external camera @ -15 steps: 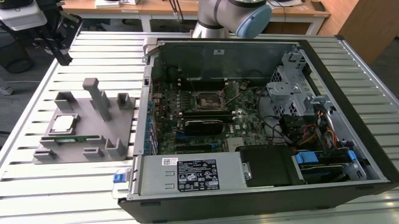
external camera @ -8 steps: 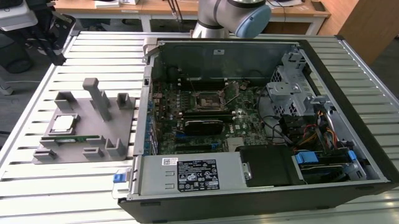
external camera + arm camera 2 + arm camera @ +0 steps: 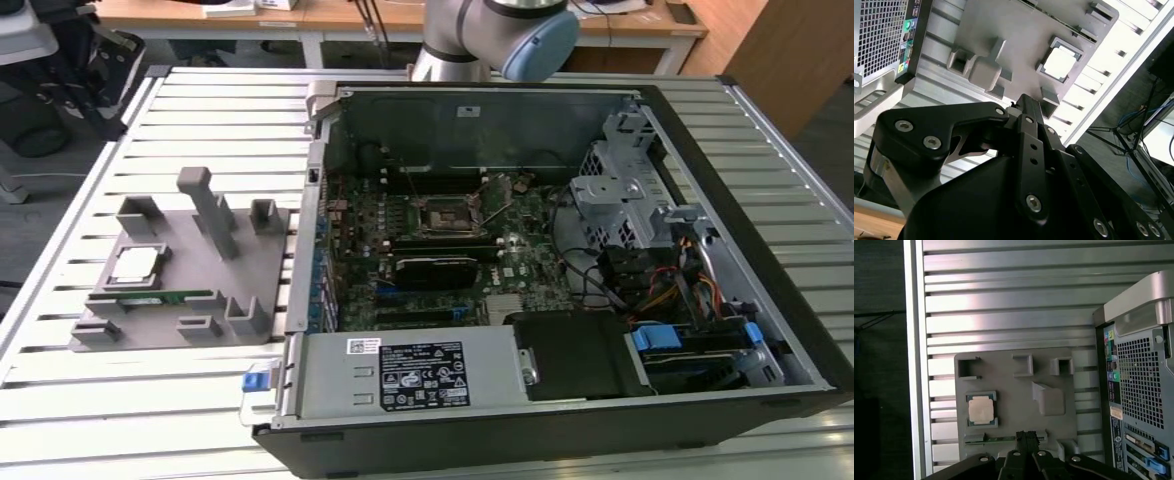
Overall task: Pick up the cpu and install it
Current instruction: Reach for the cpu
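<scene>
**Item:** the cpu [image 3: 138, 262] [image 3: 1060, 63] [image 3: 980, 409], a small flat square chip with a silvery-white top and a pale rim.
**Location:** lying flat in a square recess of a grey moulded fixture plate [image 3: 256, 272] [image 3: 1019, 30] [image 3: 1014, 385].
**Same plate:** a long thin green memory stick [image 3: 160, 297] [image 3: 989, 440] lies in a slot just beside the cpu.
**Support:** a slatted silver metal table [image 3: 200, 110] [image 3: 1004, 300]. The plate lies at the exterior view's left.
**Adjacent:** an open black computer case [image 3: 467, 140] [image 3: 1139, 390] lies on its side beside the plate. Its black square-framed motherboard socket [image 3: 445, 215] faces up.
**Robot:** a grey arm [image 3: 487, 35] at the far side of the case.
**Gripper:** a black gripper [image 3: 1026, 100] [image 3: 1026, 435] hangs above the plate, apart from the cpu. The jaws are drawn together and hold nothing.
</scene>
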Available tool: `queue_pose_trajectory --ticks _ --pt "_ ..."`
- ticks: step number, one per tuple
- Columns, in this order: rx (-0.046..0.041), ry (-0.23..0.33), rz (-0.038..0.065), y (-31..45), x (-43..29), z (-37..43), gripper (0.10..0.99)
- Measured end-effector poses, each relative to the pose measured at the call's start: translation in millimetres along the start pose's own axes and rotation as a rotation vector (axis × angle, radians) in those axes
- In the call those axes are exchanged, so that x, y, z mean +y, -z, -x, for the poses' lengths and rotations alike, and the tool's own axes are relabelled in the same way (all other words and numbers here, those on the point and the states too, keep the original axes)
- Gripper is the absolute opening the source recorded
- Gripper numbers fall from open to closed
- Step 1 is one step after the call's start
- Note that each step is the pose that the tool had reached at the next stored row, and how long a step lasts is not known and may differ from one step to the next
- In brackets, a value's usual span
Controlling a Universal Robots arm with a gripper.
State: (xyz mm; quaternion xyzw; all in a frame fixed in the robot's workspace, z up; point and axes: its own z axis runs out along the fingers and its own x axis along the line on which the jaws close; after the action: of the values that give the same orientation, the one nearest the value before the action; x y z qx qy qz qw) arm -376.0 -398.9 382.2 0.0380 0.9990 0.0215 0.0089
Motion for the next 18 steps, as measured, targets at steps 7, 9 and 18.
queue_pose_trajectory --ticks 7,9,18 --pt "0.0004 0.004 0.0 -0.2 -1.2 -14.9 0.106" --pt "0.0009 0.022 0.0 -0.6 -1.3 -16.3 0.106" --pt "0.0039 0.088 0.001 -1.5 -2.1 -26.5 0.106"
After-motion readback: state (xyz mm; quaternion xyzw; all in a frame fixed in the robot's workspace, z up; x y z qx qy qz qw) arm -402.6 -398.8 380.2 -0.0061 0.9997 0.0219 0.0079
